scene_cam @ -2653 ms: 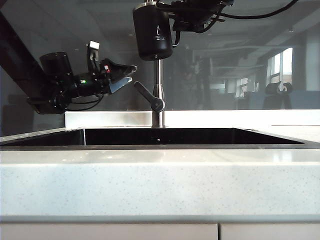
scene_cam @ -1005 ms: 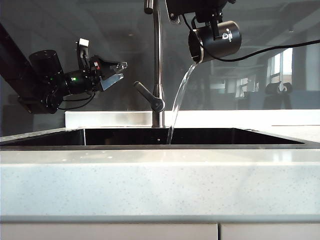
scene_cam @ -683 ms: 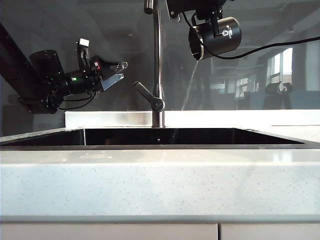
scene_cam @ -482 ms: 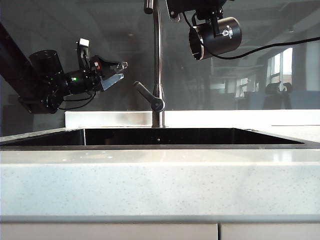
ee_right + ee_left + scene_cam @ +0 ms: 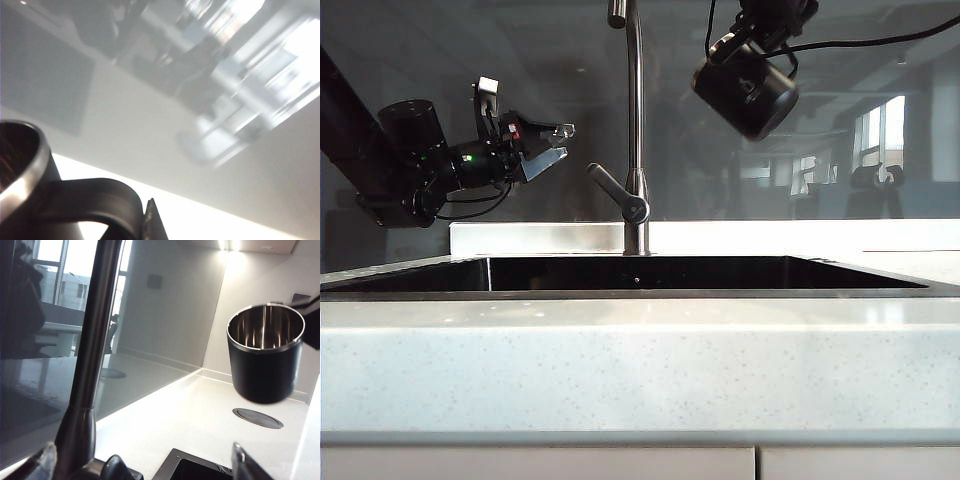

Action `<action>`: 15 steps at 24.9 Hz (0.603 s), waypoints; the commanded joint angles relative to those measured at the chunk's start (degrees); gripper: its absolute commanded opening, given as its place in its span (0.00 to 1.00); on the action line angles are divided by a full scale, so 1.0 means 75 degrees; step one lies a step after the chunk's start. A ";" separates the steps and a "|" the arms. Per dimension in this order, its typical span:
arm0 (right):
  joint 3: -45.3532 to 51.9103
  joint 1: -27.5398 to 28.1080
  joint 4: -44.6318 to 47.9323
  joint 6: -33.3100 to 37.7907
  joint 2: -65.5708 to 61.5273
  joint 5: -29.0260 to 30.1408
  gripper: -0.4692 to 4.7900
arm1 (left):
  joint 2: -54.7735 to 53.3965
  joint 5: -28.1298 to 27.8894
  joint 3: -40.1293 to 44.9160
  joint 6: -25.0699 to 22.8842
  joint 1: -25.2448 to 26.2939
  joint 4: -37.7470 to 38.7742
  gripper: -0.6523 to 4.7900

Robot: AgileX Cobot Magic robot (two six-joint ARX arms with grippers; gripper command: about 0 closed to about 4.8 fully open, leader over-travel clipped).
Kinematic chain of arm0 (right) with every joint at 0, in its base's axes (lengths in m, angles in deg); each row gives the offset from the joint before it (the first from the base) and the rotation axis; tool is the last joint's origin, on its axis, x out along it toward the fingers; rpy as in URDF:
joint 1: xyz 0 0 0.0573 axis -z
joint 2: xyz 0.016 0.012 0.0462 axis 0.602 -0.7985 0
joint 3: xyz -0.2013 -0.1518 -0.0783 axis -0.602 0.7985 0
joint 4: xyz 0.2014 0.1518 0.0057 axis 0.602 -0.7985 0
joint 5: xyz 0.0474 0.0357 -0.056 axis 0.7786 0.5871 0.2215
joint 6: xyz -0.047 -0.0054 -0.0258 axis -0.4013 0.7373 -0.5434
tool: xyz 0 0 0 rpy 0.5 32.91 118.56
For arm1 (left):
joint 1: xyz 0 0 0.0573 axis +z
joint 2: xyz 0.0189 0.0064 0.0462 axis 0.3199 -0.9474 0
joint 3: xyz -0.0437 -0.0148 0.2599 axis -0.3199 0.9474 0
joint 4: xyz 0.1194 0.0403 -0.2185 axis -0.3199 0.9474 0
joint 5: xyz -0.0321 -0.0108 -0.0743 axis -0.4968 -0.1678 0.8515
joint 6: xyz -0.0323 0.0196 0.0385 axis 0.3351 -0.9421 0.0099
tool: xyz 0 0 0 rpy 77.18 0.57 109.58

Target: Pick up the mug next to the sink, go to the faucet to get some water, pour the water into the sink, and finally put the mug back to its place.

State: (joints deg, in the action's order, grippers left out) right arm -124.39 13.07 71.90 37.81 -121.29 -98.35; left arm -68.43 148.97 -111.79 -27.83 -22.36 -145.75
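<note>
Though outside black, mug (image 5: 265, 357) steel-lined.

Mug (image 5: 747, 92) up high, right of the faucet (image 5: 636, 130), held by the right gripper (image 5: 760, 35). Left gripper (image 5: 556, 140) left of the faucet, holding nothing. Sink (image 5: 620, 274) below, set in the counter (image 5: 640, 360).

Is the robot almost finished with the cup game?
Nearly. The mug looks empty, so filling and pouring seem done; no water falls into the sink. The right gripper holds it high, right of the faucet. The left gripper hangs open. Left: putting it back.
</note>
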 commanded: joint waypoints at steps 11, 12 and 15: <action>-0.0064 0.0050 -0.1626 0.4640 0.0096 -0.0169 0.08 | 0.0041 0.0032 -0.0050 0.0017 -0.0003 -0.0032 1.00; -0.0064 0.0061 -0.1641 0.4704 0.0099 -0.0175 0.08 | 0.0041 0.0029 -0.0050 0.0017 -0.0003 0.0015 1.00; -0.0064 0.0149 -0.1827 0.4998 0.0152 -0.0111 0.08 | 0.0041 0.0035 -0.0050 0.0023 -0.0006 0.0087 1.00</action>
State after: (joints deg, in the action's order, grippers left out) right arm -124.37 13.73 57.50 72.98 -121.20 -99.49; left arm -68.43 148.97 -111.79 -27.83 -22.43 -145.07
